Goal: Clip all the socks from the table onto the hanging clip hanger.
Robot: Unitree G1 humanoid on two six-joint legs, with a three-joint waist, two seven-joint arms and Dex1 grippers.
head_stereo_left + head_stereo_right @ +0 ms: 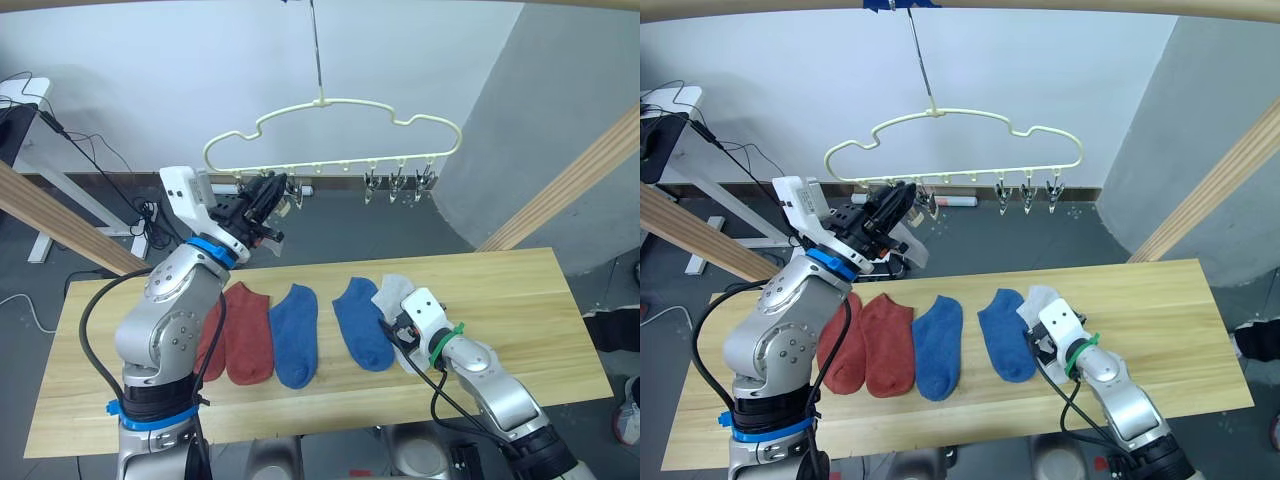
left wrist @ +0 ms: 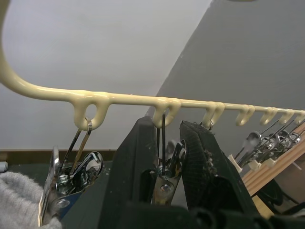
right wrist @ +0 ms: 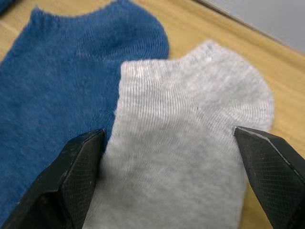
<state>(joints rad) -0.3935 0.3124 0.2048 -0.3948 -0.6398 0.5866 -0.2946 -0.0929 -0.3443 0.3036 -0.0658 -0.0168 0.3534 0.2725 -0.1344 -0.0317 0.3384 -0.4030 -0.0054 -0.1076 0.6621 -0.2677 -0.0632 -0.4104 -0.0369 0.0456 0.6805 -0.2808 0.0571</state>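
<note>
The right gripper [image 3: 169, 143], jaws wide, is straddling the soft light-grey knit sock [image 3: 190, 138]; pinching its limp cuff looks best. The left gripper [image 2: 167, 157] is squeezing a small metal clip [image 2: 164, 183] under the cream-yellow plastic hanger [image 2: 143, 99].

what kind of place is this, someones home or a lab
Probably a robot test lab, not a home: a pale wood plank table on a grey floor, a cream plastic clip hanger on a pole frame, cables by the white wall.

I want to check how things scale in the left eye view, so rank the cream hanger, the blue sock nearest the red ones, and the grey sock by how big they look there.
1. Wavy cream-yellow plastic clip hanger.
2. Blue knit sock.
3. Light grey knit sock, though the right hand covers part of it, so its full size is unsure.
</note>
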